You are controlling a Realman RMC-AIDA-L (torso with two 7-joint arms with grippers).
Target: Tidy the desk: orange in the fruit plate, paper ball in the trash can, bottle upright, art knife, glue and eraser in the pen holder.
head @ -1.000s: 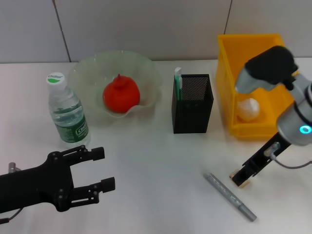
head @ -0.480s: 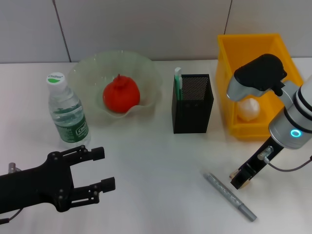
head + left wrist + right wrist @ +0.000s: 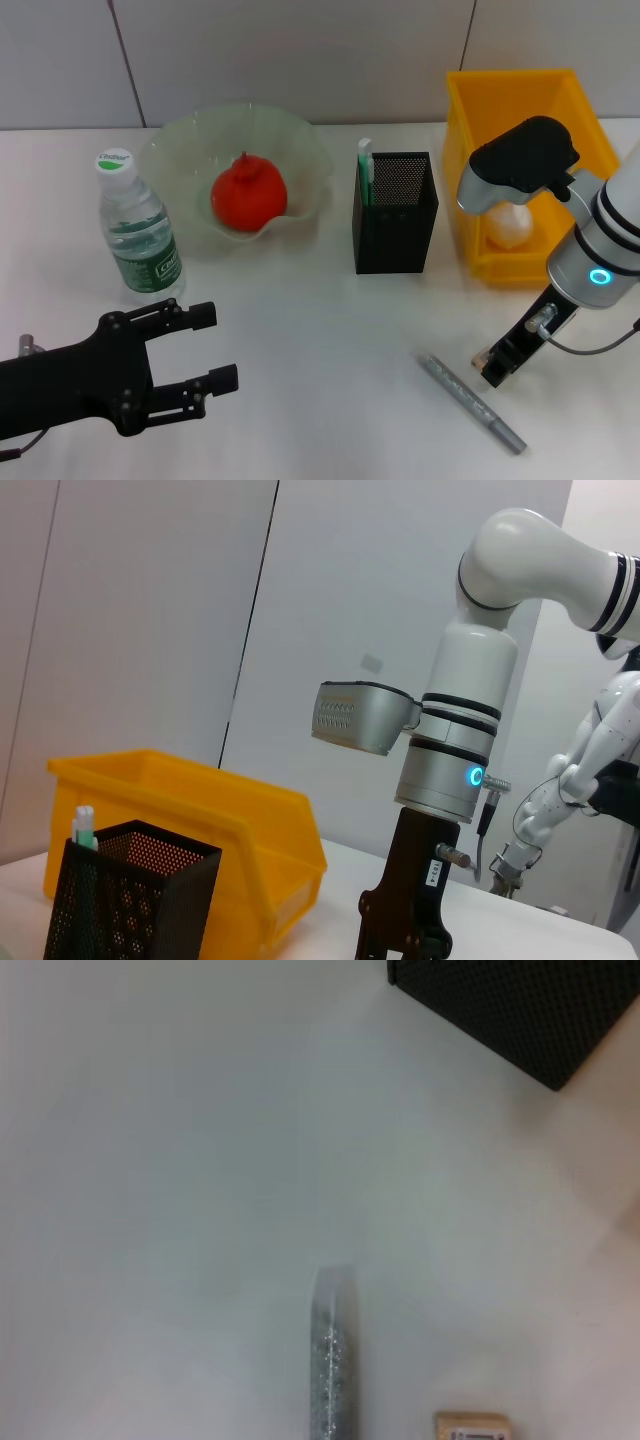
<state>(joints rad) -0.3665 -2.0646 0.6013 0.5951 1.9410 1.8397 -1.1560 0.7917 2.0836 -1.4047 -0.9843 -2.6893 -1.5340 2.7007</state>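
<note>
- On the near right of the white tabletop (image 3: 330, 330), the right gripper (image 3: 497, 365) hangs low just beside the slim silver art knife (image 3: 472, 402), probably about to grip the small eraser there; whether its fingers are spread or closed I cannot tell.
- Near left, the black left gripper (image 3: 205, 350) hovers with jaws apart, holding nothing, idle.
- At the far left, the clear plastic water bottle with a green label (image 3: 138, 228) stands upright, and the orange fruit (image 3: 248, 194) lies in the translucent wavy fruit plate (image 3: 300, 140).
- Centre far, the black mesh pen holder (image 3: 394, 215) holds a green-and-white stick, likely the glue.
- At the far right, the white paper ball (image 3: 509, 226) lies in the yellow plastic bin (image 3: 470, 130).
</note>
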